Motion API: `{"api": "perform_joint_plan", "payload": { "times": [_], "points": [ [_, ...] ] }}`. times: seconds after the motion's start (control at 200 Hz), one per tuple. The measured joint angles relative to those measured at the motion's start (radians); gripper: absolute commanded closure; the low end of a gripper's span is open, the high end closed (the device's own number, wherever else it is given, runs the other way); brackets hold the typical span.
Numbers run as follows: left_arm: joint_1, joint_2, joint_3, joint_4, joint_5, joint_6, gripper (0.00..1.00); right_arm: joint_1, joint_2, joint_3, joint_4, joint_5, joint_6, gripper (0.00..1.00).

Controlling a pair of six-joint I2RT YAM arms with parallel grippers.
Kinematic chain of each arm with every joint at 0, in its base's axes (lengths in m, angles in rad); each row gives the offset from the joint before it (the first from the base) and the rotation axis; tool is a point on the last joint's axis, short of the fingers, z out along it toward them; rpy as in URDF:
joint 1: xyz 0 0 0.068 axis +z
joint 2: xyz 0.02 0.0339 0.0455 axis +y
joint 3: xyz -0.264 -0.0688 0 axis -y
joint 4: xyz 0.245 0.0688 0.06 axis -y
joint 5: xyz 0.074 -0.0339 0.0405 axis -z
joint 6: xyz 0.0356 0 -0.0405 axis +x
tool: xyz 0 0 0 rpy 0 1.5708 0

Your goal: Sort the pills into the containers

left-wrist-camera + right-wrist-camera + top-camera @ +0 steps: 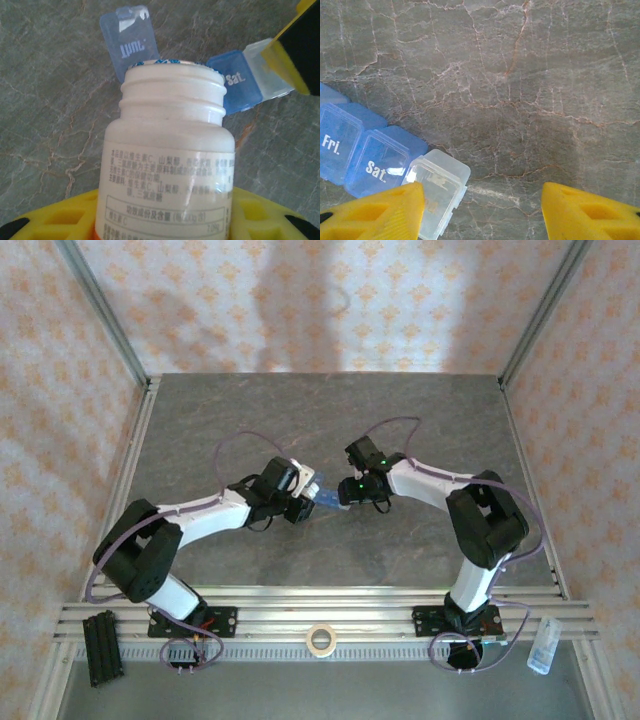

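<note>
My left gripper [165, 222] is shut on a white bottle [170, 150] with printed text and no cap. The bottle's threaded mouth points at the containers [237, 82], a blue strip of day boxes lying on the table. The lid marked Thu [131, 40] stands up open behind the mouth. No pills can be seen. My right gripper [482, 210] is open, and its left finger [375, 215] hangs over the strip's clear end box [437, 187] beside the Sat box [382, 165]. In the top view the strip [325, 498] lies between the left gripper [300, 502] and the right gripper [350, 490].
The grey marbled table [400, 410] is fenced by metal posts and patterned walls. On the front rail lie a tape roll [320, 640], a black block [103, 645] and a small clear bottle [541, 645].
</note>
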Motion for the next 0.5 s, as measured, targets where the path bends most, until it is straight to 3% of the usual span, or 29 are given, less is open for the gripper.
{"api": "perform_joint_plan", "payload": {
  "times": [0.5],
  "points": [
    [0.0,0.077,0.117,-0.166,-0.033,0.011,1.0,0.0,0.003,0.002,0.0,0.0,0.0,0.37]
  ]
}}
